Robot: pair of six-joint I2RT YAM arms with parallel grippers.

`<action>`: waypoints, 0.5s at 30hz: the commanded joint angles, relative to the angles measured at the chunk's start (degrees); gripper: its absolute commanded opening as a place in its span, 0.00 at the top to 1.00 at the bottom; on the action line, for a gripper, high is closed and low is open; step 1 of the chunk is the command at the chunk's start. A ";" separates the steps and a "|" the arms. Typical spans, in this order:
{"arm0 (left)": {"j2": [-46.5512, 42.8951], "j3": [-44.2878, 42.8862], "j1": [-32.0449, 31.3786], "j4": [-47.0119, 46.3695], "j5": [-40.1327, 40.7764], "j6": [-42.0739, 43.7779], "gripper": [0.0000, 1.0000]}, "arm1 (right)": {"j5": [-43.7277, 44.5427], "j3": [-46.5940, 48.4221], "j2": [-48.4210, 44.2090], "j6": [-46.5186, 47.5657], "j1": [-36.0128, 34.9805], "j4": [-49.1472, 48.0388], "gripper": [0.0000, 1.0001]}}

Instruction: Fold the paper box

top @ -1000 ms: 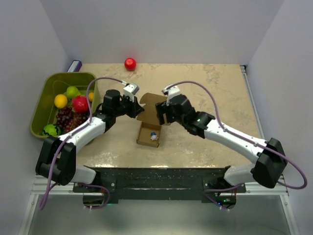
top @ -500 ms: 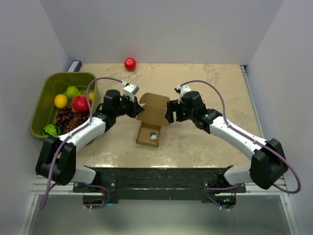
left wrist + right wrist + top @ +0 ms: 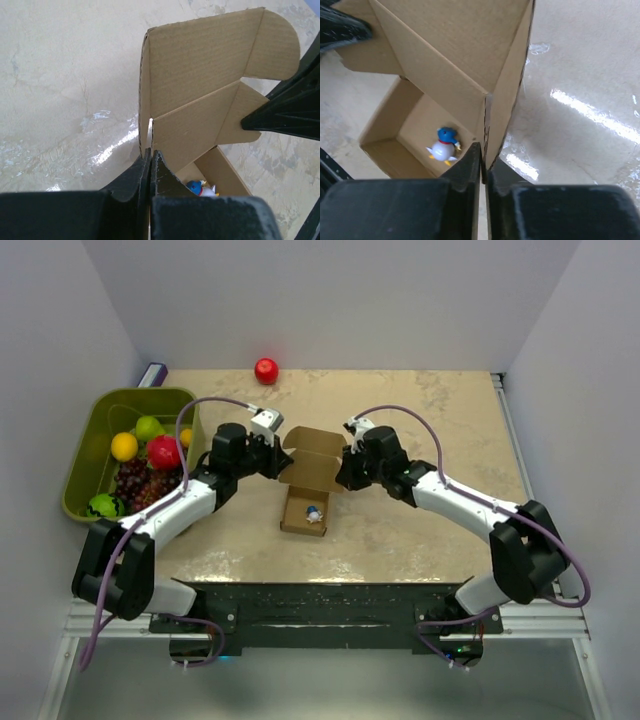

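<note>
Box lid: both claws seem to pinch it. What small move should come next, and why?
Probably swing the lid down toward the box, both arms together. The left gripper and right gripper are each shut on a side edge of the lid, which stands up behind the open box, with the toy already inside. Closing looks like the step left.

1. The top view looks down from high behind the near edge of the table (image 3: 430, 410) and takes in its whole surface.
2. The left wrist view peers close over the left claw (image 3: 151, 154), low in its frame, at the paper box (image 3: 200, 65).
3. The right wrist view does likewise over the right claw (image 3: 483, 152).
4. All three views share the paper box. Both wrist views catch the toy (image 3: 442, 146) inside it.
</note>
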State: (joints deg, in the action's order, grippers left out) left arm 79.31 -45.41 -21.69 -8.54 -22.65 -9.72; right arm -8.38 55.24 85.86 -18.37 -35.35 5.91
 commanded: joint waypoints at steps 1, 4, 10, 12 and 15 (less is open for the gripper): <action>-2.14 -0.56 -1.59 -4.56 5.07 -1.80 1.00 | 1.26 3.99 -0.35 1.23 0.02 -1.43 0.98; -2.14 -1.96 -4.05 -4.82 10.07 -1.62 1.00 | 3.71 6.27 0.18 2.02 -0.07 -1.08 1.00; 0.49 -4.33 -9.58 -6.23 22.47 0.74 1.00 | 10.38 9.53 1.41 3.34 -0.15 -1.25 1.00; 2.16 -5.30 -10.30 -8.07 27.12 1.01 1.00 | 14.43 9.71 1.67 3.43 -0.24 -3.26 1.00; 4.88 -6.45 -10.65 -11.32 29.76 0.23 1.00 | 19.27 9.97 2.46 3.08 -0.33 -5.64 1.00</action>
State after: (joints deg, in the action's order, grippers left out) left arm 80.82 -48.86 -31.38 -13.58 -0.25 -9.87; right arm 2.76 61.98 88.16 -16.23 -35.24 6.81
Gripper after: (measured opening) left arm 0.027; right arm 0.014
